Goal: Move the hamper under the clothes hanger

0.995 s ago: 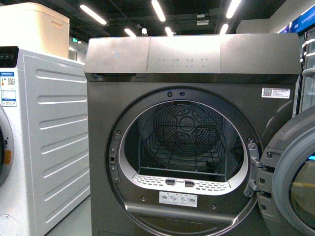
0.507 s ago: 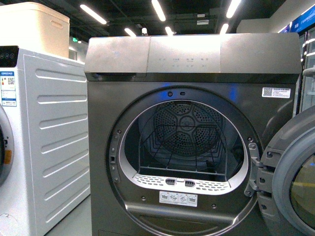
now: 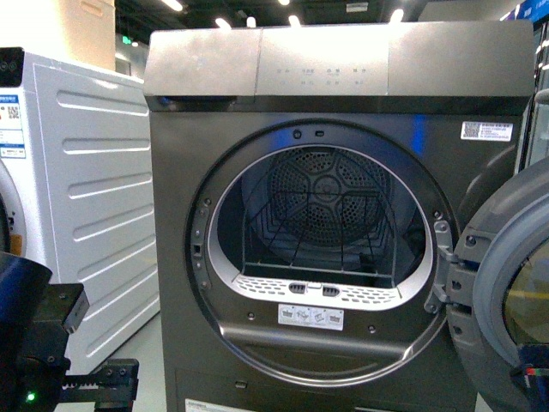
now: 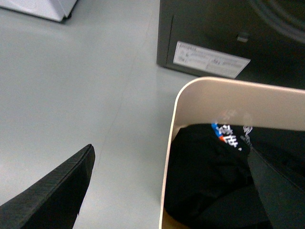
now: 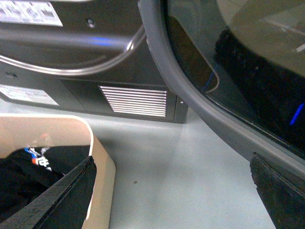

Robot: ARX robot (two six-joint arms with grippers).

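The hamper (image 4: 217, 102) is a beige plastic basket on the grey floor in front of the dark grey dryer. It holds black clothes (image 4: 209, 181) with a small printed logo. My left gripper (image 4: 169, 191) is open above the hamper's rim, with one finger over the floor and the other over the clothes. The hamper's corner also shows in the right wrist view (image 5: 102, 167). My right gripper (image 5: 171, 195) is open over bare floor beside that corner, and one finger (image 5: 57, 200) overlaps the hamper. The clothes hanger is out of view.
The dryer (image 3: 334, 103) stands straight ahead with its round door (image 3: 506, 292) swung open at the right. A white washer (image 3: 86, 197) stands at the left with a beige box (image 3: 86, 21) on top. My left arm (image 3: 43, 360) shows at the bottom left.
The front view has dropped and moved closer to the dryer. My left arm has come into view at the bottom left, and a bit of the right arm at the bottom right.
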